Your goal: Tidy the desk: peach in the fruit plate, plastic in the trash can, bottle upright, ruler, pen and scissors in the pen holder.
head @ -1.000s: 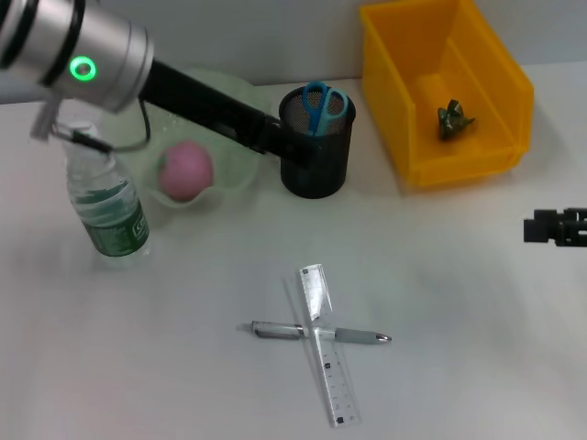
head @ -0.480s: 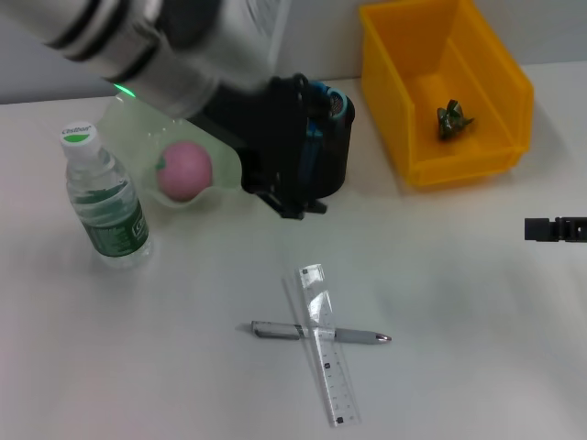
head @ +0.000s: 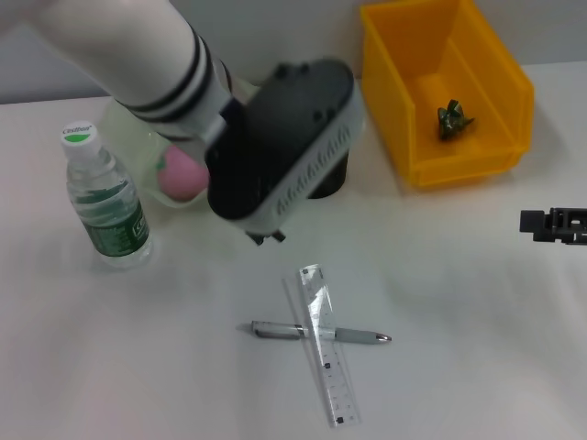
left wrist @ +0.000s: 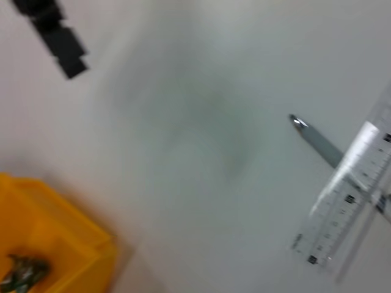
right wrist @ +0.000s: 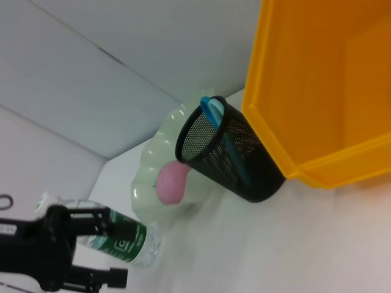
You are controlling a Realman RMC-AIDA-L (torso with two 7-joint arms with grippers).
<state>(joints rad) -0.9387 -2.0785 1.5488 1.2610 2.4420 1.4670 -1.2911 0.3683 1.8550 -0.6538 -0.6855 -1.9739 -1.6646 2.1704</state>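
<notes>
Clear ruler (head: 325,344) and pen (head: 319,334) lie crossed on desk (head: 477,367), well apart from mesh pen holder (right wrist: 227,160); likely next in hand. Scissors (right wrist: 215,116) already in holder, peach (right wrist: 171,182) in green plate (right wrist: 160,146) beside it, wrapper (head: 454,119) in yellow bin (head: 500,92), bottle (head: 103,200) upright left of plate. Left gripper (head: 267,236) between holder and ruler; jaws mostly hidden, cannot tell opening; seemingly holds nothing. Needs descent onto ruler. Right gripper (head: 556,225) parked far from holder, jaw state unclear.

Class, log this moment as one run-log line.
left gripper over desk near ruler | pen under ruler | peach in plate | scissors in holder | plastic in bin | bottle upright | right gripper idle
</notes>
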